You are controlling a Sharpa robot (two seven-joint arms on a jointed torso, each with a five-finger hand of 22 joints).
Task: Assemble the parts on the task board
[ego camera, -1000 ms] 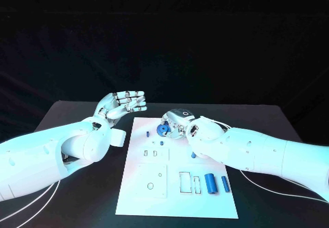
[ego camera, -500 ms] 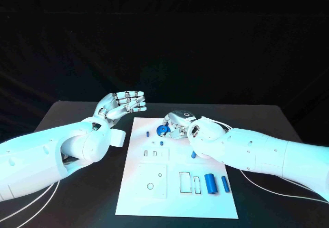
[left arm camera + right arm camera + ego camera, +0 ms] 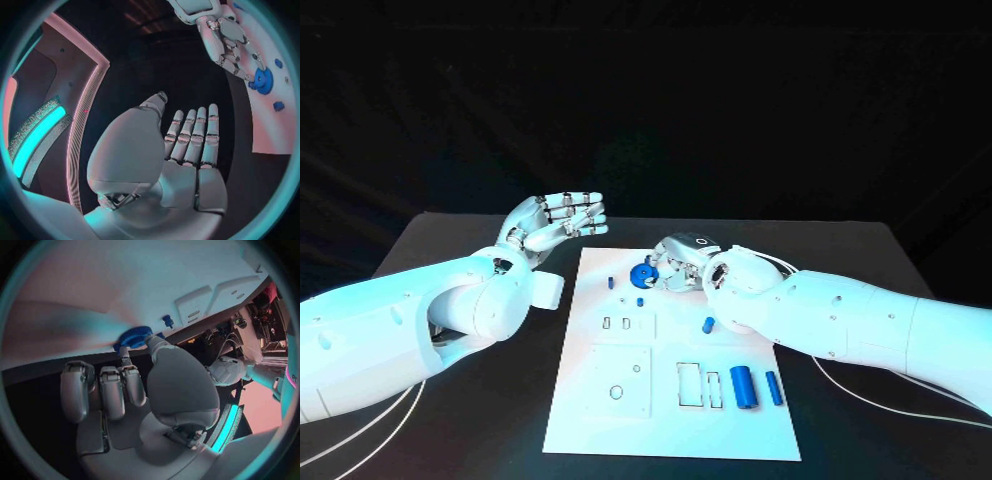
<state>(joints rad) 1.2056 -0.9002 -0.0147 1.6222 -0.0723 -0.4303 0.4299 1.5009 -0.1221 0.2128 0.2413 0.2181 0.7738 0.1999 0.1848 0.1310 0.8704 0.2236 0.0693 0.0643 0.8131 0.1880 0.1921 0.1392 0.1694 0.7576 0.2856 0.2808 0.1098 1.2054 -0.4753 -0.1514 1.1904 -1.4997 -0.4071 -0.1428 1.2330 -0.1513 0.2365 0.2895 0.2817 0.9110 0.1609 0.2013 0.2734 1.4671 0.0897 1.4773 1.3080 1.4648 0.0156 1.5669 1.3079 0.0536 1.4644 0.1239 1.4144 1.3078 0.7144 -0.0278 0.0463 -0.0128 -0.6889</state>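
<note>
The white task board (image 3: 625,400) lies in the middle of the table. My right hand (image 3: 681,257) is over its far end and pinches a blue gear (image 3: 643,275) between thumb and a finger, low over the board. The right wrist view shows the fingertips on the gear (image 3: 134,337), with a small blue peg (image 3: 167,321) just beyond it. My left hand (image 3: 560,217) is raised off the board's far left corner, fingers apart from the thumb, holding nothing. The left wrist view shows its bare palm (image 3: 187,165), the right hand (image 3: 225,35) and the gear (image 3: 262,80).
Other blue parts lie on the board: a small peg (image 3: 615,283), a short piece (image 3: 639,300), another (image 3: 708,324), a thick cylinder (image 3: 743,386) and a thin one (image 3: 773,387). Outlined recesses (image 3: 620,377) mark the near half. Black table (image 3: 459,240) surrounds the board.
My right hand has shifted slightly to the right, the gear hardly at all. The left hand has stayed where it was.
</note>
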